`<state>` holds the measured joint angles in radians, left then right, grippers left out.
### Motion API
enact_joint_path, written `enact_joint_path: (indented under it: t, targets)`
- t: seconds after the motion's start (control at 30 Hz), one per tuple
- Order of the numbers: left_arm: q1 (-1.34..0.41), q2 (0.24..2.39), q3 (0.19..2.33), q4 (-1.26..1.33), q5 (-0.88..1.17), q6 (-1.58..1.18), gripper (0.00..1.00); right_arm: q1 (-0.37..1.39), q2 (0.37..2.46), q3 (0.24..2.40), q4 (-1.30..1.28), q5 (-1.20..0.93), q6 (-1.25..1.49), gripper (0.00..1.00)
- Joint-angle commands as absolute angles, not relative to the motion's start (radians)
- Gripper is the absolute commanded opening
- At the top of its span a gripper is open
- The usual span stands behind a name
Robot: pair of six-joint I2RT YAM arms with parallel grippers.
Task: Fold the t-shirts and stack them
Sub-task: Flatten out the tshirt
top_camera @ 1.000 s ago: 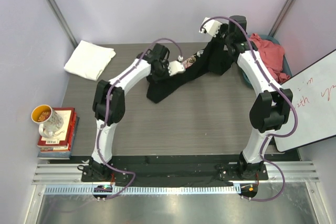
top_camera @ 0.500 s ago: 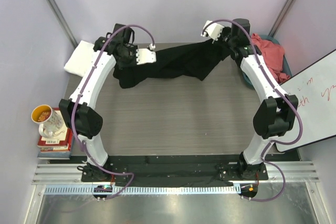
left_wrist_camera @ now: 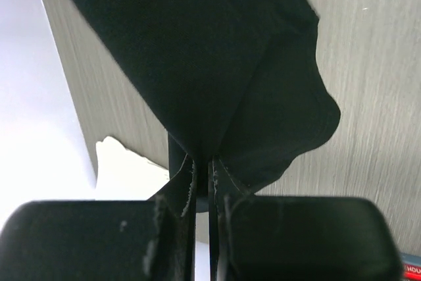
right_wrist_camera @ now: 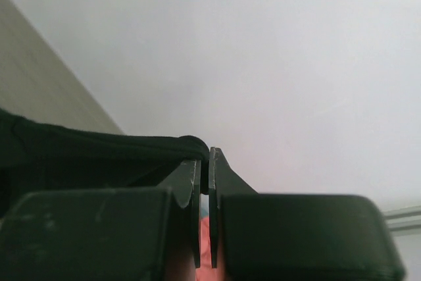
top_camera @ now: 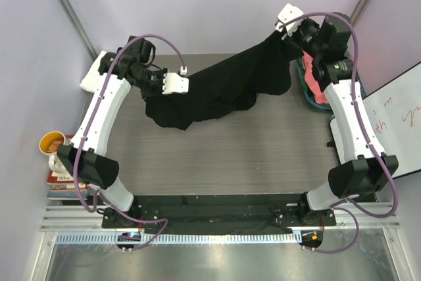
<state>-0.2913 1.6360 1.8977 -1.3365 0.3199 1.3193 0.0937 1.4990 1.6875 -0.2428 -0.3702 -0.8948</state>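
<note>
The black t-shirt (top_camera: 223,87) hangs stretched between my two grippers above the table's far half, its lower edge drooping toward the table; no print shows. My left gripper (top_camera: 183,85) is shut on one edge of the shirt (left_wrist_camera: 217,51), with cloth pinched between the fingers at its tip (left_wrist_camera: 202,162). My right gripper (top_camera: 279,29) is raised high at the back right and shut on another edge (right_wrist_camera: 79,146), at its tip (right_wrist_camera: 204,156). The folded white t-shirt (top_camera: 89,80) lies at the back left, partly under my left arm. The coral-pink t-shirt (top_camera: 314,87) lies bunched in a bin.
A teal bin (top_camera: 306,97) stands at the table's right edge. A mug (top_camera: 52,144) sits on a stack of books off the left edge. A whiteboard (top_camera: 395,129) leans at the right. The dark table (top_camera: 230,156) spreads in front of the shirt.
Both arms have pulled apart and lifted the black shirt. The right gripper rose and moved right. The left gripper rose and moved left. The shirt went from bunched to spread out.
</note>
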Motion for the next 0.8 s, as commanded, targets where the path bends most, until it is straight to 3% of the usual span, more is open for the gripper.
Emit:
enact_joint_path:
  t: [0.0, 0.2, 0.27, 0.3, 0.33, 0.43, 0.5, 0.63, 0.77]
  targets:
    - [-0.226, 1.779, 1.939, -1.280, 0.327, 1.284, 0.00, 0.113, 1.624, 1.730, -0.006, -0.299, -0.755, 0.01]
    - [-0.212, 2.026, 1.892, -1.031, 0.015, 1.215, 0.00, 0.133, 1.805, 1.744, 0.101, -0.206, -0.770, 0.01]
    - [-0.213, 2.109, 1.881, -0.879, -0.082, 1.151, 0.05, 0.149, 1.831, 1.746, 0.120, -0.196, -0.770, 0.01]
    - [-0.216, 2.132, 1.881, -0.847, -0.145, 1.137, 0.10, 0.155, 1.847, 1.744, 0.123, -0.195, -0.773, 0.01]
    - [-0.219, 2.150, 1.881, -0.804, -0.164, 1.121, 0.33, 0.164, 1.851, 1.734, 0.132, -0.190, -0.775, 0.01]
    - [-0.232, 2.137, 1.870, -0.677, -0.212, 1.037, 0.55, 0.190, 1.845, 1.691, 0.132, -0.184, -0.801, 0.01]
    - [-0.238, 2.100, 1.836, -0.641, -0.195, 1.011, 0.59, 0.204, 1.838, 1.660, 0.135, -0.187, -0.831, 0.01]
    - [-0.258, 1.933, 1.731, -0.646, -0.004, 1.041, 0.88, 0.218, 1.825, 1.597, 0.149, -0.181, -0.857, 0.01]
    - [-0.297, 1.806, 1.658, -0.837, 0.257, 1.153, 0.96, 0.224, 1.841, 1.594, 0.147, -0.170, -0.862, 0.01]
